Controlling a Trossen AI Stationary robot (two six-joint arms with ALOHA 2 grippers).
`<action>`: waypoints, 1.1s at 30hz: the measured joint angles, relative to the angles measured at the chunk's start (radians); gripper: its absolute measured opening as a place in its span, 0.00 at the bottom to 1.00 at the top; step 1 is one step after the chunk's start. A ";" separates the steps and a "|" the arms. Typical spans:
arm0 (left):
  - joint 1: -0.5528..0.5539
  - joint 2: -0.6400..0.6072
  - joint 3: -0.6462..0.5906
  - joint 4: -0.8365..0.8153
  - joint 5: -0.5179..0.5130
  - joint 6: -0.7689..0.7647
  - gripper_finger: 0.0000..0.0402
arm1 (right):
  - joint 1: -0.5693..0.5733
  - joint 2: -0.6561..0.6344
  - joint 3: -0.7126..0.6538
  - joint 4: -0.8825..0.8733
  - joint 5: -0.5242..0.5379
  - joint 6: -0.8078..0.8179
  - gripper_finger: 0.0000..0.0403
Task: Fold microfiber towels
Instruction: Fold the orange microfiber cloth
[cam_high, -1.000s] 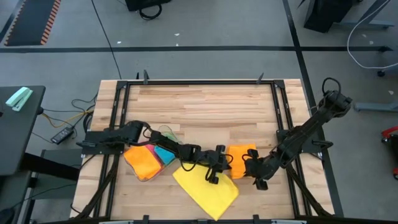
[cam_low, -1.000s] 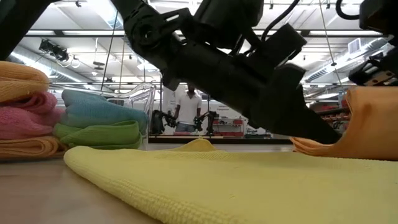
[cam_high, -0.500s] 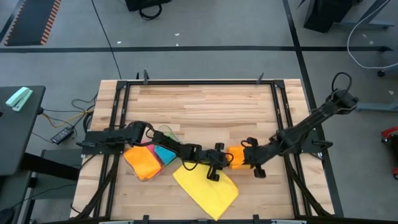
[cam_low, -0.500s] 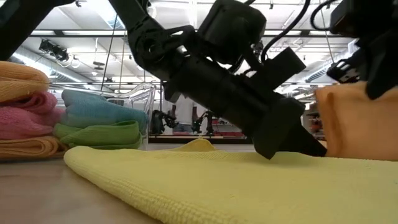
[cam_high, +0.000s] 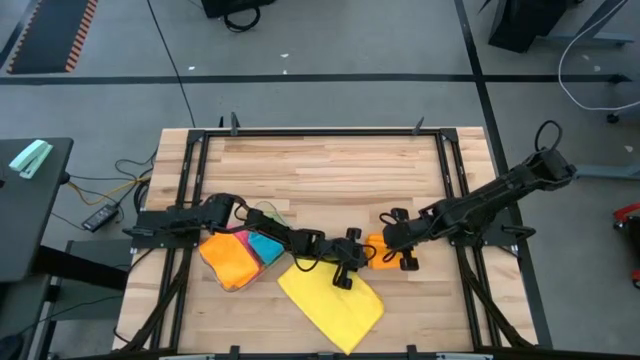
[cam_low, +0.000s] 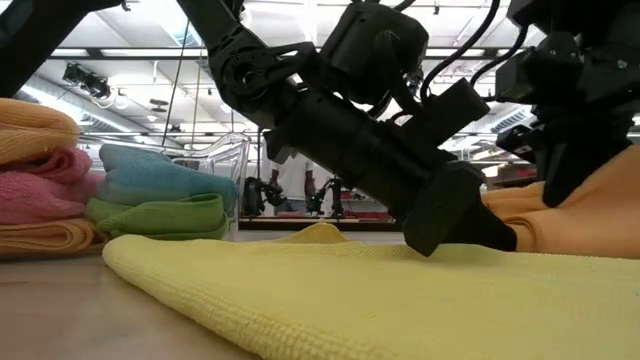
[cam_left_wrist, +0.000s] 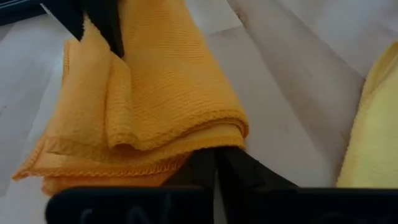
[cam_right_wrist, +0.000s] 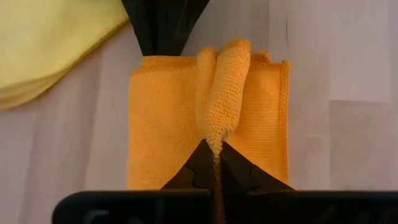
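step in hand: folding the orange towel (cam_high: 378, 250), which lies bunched on the near-right part of the tabletop (cam_high: 330, 165), just right of the spread yellow towel (cam_high: 335, 305). my right fingers (cam_right_wrist: 216, 163) are clenched on a raised ridge of the orange cloth, pinching it up from the middle. my left fingers (cam_left_wrist: 214, 168) are clenched too, pressed at the layered hem on the towel's left side; i cannot tell whether they grip cloth or only pin it down.

judgement: the fold is partway, with layers stacked but uneven. the next move calls for carrying the pinched ridge across and laying it flat so the edges meet, while the left side holds the base. risk: the soft pile drags and the stack skews.

surface: pale wooden planks inside a dark metal frame (cam_high: 200, 140). at the near left sits a pile of folded towels (cam_low: 40, 185), orange, pink, blue and green, inside a clear plastic tray (cam_low: 225, 160).

room: grey floor with cables; in the low view, a bright hall with ceiling lights behind.
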 joint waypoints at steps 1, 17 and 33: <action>0.000 0.000 0.000 -0.004 0.000 0.000 0.04 | -0.004 0.000 0.000 0.000 0.000 -0.015 0.03; -0.002 0.000 -0.002 -0.021 -0.005 -0.013 0.07 | -0.051 -0.002 -0.205 0.245 0.091 -0.016 0.14; -0.003 0.001 -0.002 -0.021 -0.001 -0.013 0.09 | -0.039 -0.165 -0.081 0.086 0.045 0.037 0.40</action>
